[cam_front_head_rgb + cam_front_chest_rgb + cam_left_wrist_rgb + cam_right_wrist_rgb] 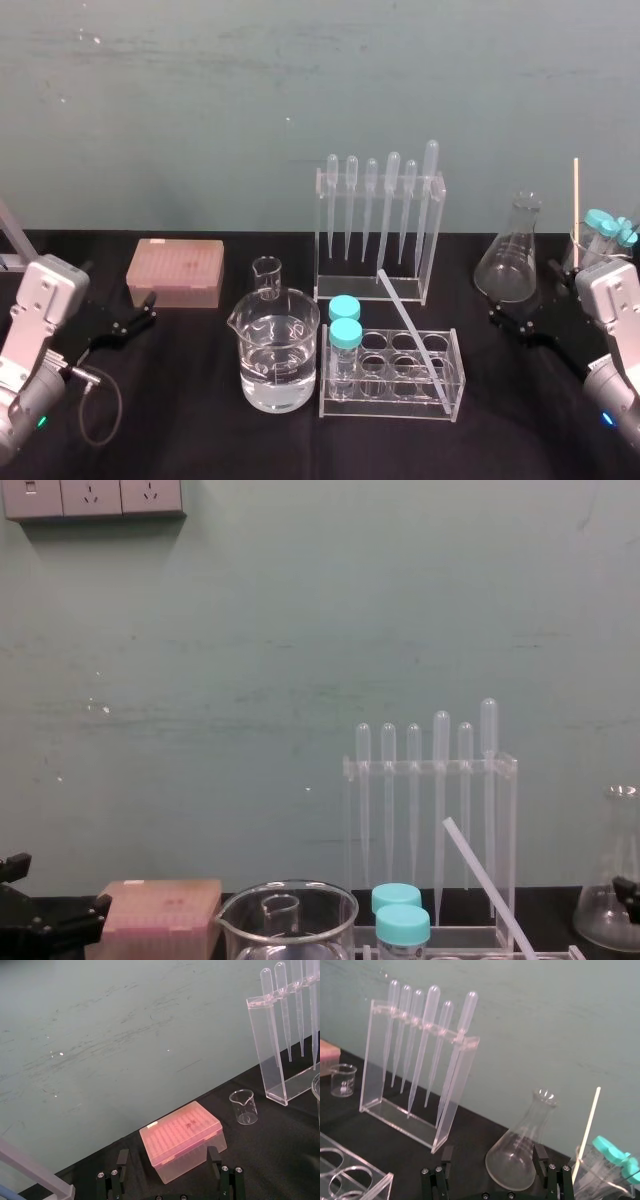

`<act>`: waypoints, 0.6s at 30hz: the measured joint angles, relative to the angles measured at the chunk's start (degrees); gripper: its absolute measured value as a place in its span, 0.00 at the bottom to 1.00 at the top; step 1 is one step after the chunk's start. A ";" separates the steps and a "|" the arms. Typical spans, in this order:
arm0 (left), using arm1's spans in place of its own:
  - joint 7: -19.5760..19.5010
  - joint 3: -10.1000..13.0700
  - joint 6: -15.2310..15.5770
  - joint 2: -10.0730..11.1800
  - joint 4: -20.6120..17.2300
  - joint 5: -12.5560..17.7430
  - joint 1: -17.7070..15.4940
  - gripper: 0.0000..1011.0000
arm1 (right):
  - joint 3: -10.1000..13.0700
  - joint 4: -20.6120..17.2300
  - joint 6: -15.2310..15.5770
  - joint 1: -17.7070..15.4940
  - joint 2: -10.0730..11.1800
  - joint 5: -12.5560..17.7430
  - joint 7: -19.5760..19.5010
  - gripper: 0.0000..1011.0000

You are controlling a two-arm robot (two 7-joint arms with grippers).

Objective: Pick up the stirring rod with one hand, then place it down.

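One stirring rod [411, 325], leaning in the test-tube rack [390, 406]: low end front-right, raised end back-left towards the pipette rack [437, 230]. Six pipettes [392, 200]; two capped tubes [345, 334]. Bare table [200, 430] in front. Left gripper [167, 1154] and right gripper [492, 1150] flank the glassware, jaws spread, empty.

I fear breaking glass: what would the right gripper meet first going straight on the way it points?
Probably the conical flask, standing just ahead of the right gripper, in line with its open jaws; the gap is unclear.
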 joint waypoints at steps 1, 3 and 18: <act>0.00 0.00 0.00 0.00 0.00 0.00 0.00 0.99 | 0.18 -0.03 -0.22 -0.06 -0.12 -0.10 -0.07 0.99; 0.00 0.00 0.00 0.00 0.00 0.00 0.00 0.99 | 0.52 -0.10 -0.67 -0.18 -0.34 -0.30 -0.16 0.99; 0.00 0.00 0.00 0.00 0.00 0.00 0.00 0.99 | 1.34 -1.94 -9.66 -0.08 -1.64 -1.76 4.70 0.99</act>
